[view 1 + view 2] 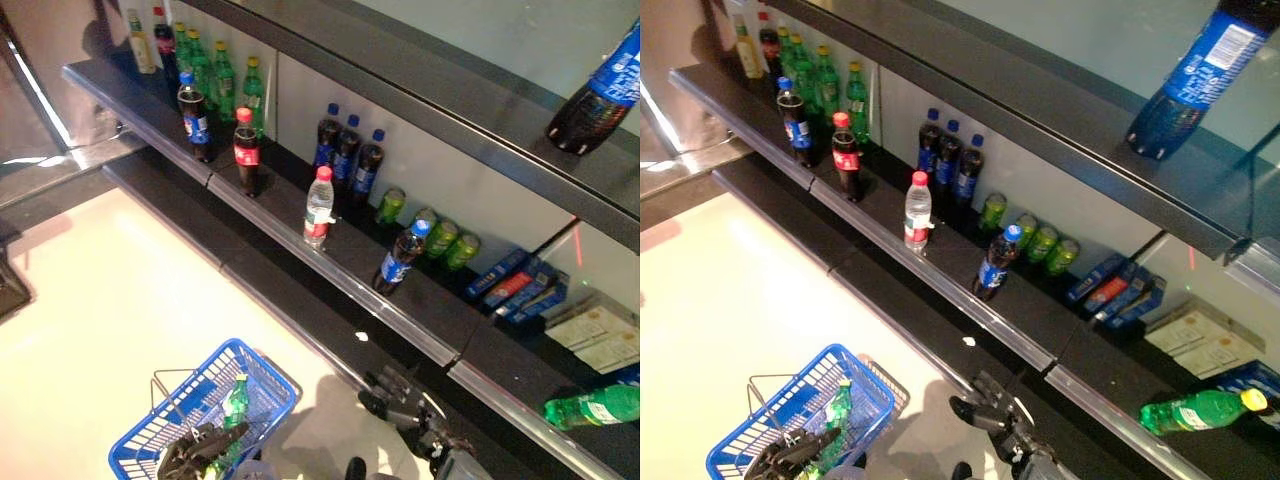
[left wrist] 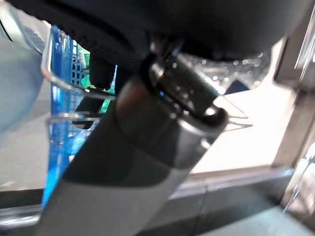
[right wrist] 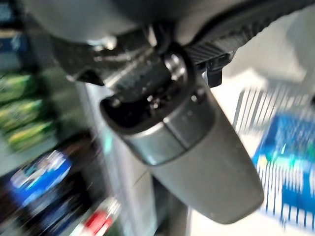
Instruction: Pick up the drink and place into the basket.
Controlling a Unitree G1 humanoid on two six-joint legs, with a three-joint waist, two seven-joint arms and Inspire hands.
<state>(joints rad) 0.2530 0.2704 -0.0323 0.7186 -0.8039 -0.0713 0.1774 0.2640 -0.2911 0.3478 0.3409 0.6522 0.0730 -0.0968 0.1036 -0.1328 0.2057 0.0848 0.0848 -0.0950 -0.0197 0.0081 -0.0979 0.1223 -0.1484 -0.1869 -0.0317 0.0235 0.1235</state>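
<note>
The blue basket (image 1: pixel 150 425) hangs low at the left, and my left hand (image 1: pixel 195 452) is shut on its wire handles (image 2: pixel 74 88). A green bottle (image 1: pixel 235 400) lies inside it. My right hand (image 1: pixel 400 395) is open and empty, low in front of the shelf's front edge (image 1: pixel 330 272). Above it on the shelf stands a dark bottle with a blue label (image 1: pixel 400 257), tilted a little. A clear bottle with a red cap (image 1: pixel 318 208) stands to its left. The basket also shows blurred in the right wrist view (image 3: pixel 290 162).
Dark cola bottles (image 1: pixel 345 150), green cans (image 1: pixel 440 238) and blue boxes (image 1: pixel 515 280) stand further back on the shelf. Green bottles (image 1: pixel 225 80) stand at the far left. A green bottle (image 1: pixel 590 408) lies at the right. A big dark bottle (image 1: pixel 600 95) stands on the upper shelf.
</note>
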